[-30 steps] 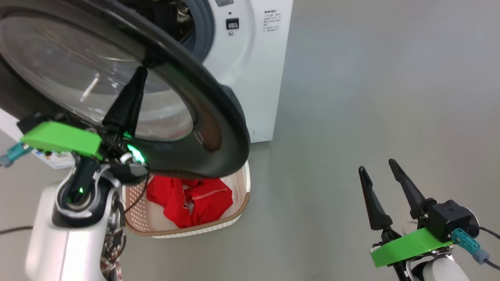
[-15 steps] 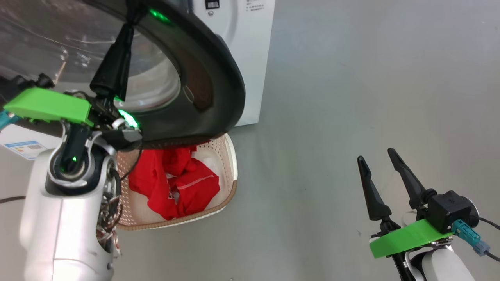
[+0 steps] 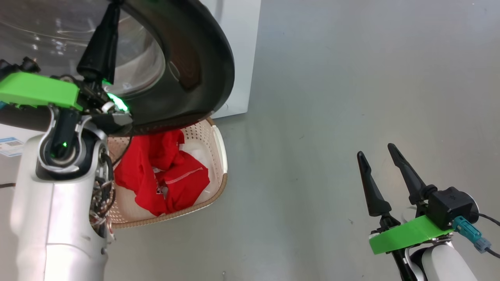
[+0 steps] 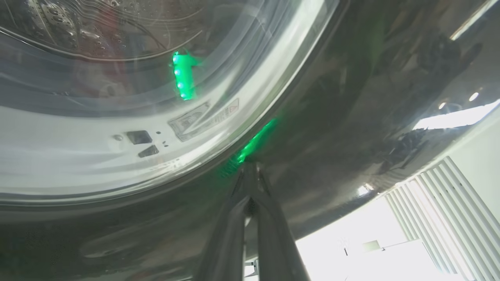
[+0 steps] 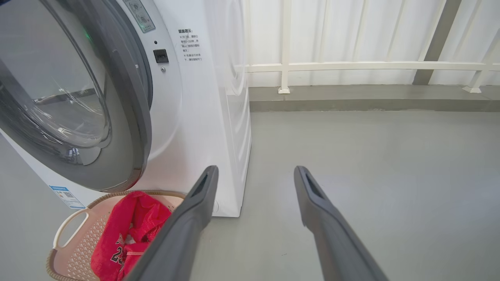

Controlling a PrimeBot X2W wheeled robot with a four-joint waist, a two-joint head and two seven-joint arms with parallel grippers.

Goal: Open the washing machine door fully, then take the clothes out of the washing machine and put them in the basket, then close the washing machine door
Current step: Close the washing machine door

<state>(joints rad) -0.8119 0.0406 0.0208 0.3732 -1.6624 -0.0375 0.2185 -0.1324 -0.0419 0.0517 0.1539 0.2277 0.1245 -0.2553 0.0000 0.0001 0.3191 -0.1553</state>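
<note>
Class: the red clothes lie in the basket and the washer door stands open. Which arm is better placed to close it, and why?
Left. The left gripper, shut, has its tips against the black rim of the washing machine door; the right gripper stands open over the floor, well apart from it.

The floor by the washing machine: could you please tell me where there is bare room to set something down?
The floor is bare from the washing machine and the basket across to the open right gripper. It is crowded on the left: the door hangs over the basket, which holds the clothes, and the left gripper is shut against the door's rim.
</note>
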